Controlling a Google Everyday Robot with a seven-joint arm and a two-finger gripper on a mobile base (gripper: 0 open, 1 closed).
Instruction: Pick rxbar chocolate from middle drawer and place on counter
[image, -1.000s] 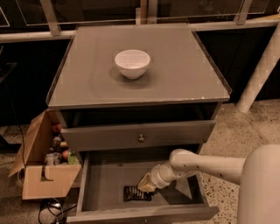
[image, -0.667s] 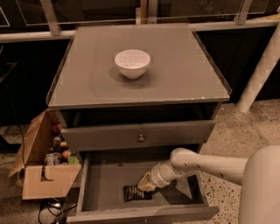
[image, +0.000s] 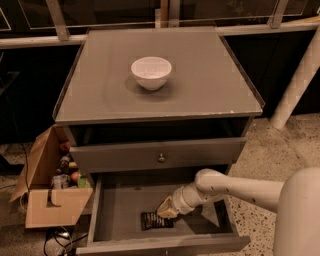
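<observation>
The middle drawer is pulled out at the bottom of the camera view. The rxbar chocolate, a small flat black bar, lies on its grey floor near the front. My gripper reaches into the drawer from the right and sits just above the bar's right end, right at it. The counter is the grey top of the cabinet above.
A white bowl stands on the counter's middle. A closed drawer front with a round knob sits above the open drawer. An open cardboard box with small items stands on the floor at left. A white post leans at right.
</observation>
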